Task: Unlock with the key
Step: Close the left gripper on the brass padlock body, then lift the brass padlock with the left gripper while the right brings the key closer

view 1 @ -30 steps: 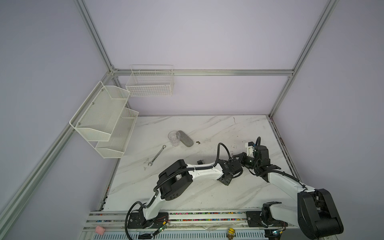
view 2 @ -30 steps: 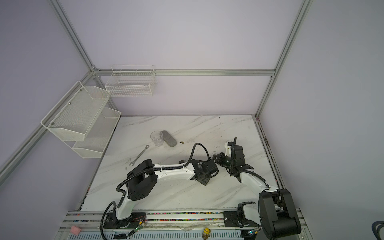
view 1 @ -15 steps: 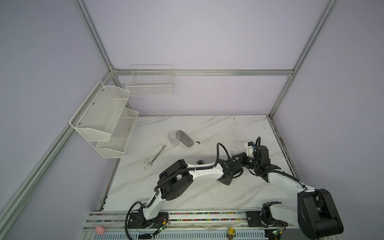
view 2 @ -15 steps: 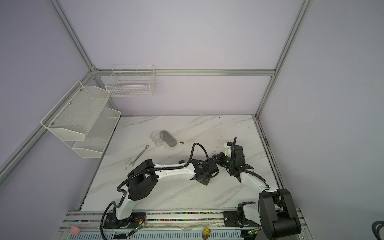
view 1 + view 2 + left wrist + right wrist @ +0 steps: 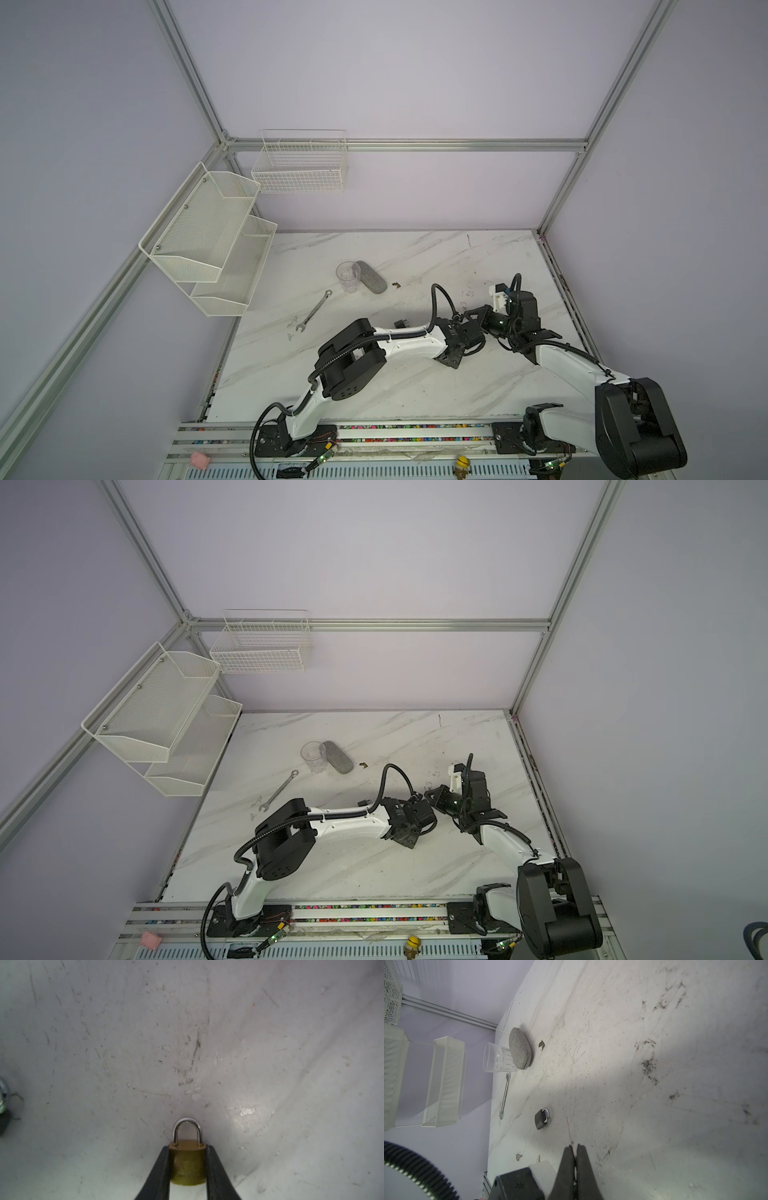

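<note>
The brass padlock (image 5: pixel 188 1164) has just been clamped by the left fingers (image 5: pixel 158 1174), steadied for unlocking; the right fingers (image 5: pixel 566 1167) are shut.

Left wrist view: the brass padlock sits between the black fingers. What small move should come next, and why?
Probably lift the brass padlock slightly off the table. The left gripper presses both its sides, its shackle is closed, and the right gripper, shut on what seems to be the key, hovers nearby.
</note>
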Motion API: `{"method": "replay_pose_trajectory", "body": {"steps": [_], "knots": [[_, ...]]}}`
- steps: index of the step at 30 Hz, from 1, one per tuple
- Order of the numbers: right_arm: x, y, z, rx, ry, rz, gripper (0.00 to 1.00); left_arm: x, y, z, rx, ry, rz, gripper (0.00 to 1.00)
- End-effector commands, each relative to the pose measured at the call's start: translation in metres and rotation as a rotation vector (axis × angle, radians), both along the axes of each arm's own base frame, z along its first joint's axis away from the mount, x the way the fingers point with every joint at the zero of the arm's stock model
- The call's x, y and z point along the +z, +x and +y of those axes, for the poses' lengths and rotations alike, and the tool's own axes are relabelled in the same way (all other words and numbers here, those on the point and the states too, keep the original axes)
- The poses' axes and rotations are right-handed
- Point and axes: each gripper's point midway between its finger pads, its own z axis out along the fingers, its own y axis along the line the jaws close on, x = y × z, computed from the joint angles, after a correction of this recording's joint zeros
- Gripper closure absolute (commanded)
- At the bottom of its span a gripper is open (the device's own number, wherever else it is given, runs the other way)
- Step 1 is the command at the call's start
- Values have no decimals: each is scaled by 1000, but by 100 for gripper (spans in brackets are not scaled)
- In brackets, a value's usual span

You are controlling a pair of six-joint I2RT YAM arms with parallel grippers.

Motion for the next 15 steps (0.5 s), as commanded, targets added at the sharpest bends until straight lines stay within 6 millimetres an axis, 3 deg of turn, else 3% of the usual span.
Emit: {"method": "replay_pose_trajectory", "body": {"steps": [1, 7, 15], "knots": [[19, 6, -1, 10, -7, -53, 100, -22, 1, 35, 30, 144, 16, 77], [22, 3, -5, -7, -28, -50, 100, 0, 7, 28, 26, 89, -18, 90], [43, 0, -14, -38, -68, -90, 100, 68, 16, 32, 87, -94, -115, 100]]}}
